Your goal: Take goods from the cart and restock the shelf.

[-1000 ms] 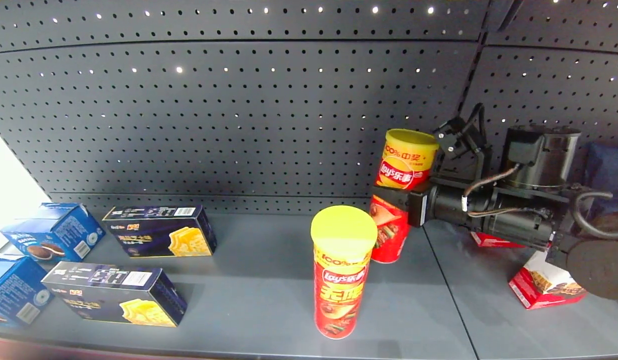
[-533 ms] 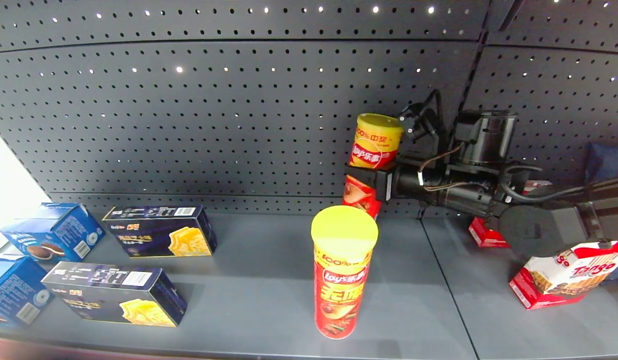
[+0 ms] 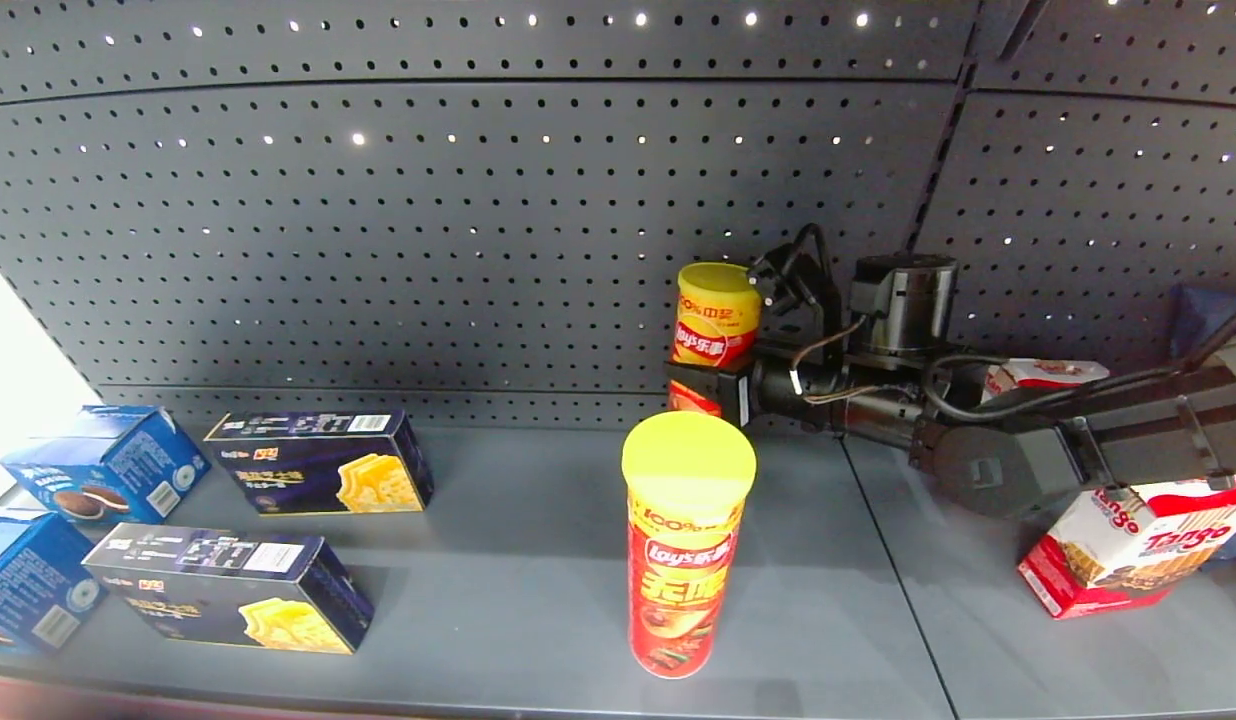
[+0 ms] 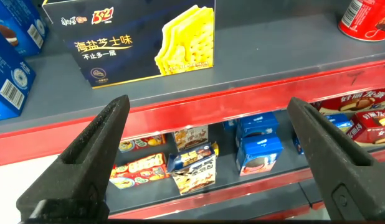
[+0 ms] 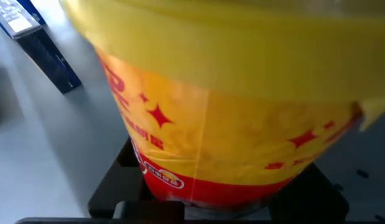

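The right gripper (image 3: pixel 710 388) is carrying the chip can (image 3: pixel 716 322) deeper in, toward the back edge of the shelf (image 3: pixel 518 590).
Its fingers (image 5: pixel 114 186) are clamping the upright can around its middle, behind the second can (image 3: pixel 686 540) at the front edge; its base is hidden. I judge that lowering it straight and level, clear of the back wall (image 3: pixel 478 250), is wisest before letting go. The left gripper (image 4: pixel 208 109) is hanging off the front edge, fingers (image 4: pixel 93 155) wide and empty.

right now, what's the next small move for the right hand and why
Probably lower the held can straight down onto the shelf, then let go. The right hand grips it upright near the back wall, behind the standing can, whose lid hides its base, so touchdown isn't confirmed.
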Robot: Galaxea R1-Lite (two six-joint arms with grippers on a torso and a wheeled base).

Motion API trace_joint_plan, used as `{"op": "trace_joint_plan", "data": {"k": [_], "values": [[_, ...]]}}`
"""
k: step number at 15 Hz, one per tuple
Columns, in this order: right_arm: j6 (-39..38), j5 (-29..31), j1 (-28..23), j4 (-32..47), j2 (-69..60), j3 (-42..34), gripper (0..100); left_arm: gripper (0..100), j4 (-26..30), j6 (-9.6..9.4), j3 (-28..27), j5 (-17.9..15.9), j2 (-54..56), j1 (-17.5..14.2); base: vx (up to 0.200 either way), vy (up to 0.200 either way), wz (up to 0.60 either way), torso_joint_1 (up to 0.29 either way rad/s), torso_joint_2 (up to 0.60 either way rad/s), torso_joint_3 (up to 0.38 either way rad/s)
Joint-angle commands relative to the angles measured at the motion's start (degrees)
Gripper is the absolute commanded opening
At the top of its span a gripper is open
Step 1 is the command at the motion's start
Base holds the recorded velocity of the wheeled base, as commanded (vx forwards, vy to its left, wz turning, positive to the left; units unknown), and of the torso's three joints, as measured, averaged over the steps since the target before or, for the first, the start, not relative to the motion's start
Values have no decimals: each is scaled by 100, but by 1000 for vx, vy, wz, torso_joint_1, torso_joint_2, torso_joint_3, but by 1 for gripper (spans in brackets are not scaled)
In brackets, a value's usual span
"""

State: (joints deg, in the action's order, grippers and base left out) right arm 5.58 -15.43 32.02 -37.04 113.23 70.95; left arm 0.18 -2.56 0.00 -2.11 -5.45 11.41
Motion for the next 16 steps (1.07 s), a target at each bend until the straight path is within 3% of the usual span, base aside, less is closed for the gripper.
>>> {"op": "trace_joint_plan", "data": {"k": [1,16], "values": [[22,-4,-3,-5,6,-11,0,100,-1,1,0,0,-9,2,0,0,0,0,0,0],[180,14,23,-190,173,-29,0,100,-1,1,0,0,-9,2,0,0,0,0,0,0]]}}
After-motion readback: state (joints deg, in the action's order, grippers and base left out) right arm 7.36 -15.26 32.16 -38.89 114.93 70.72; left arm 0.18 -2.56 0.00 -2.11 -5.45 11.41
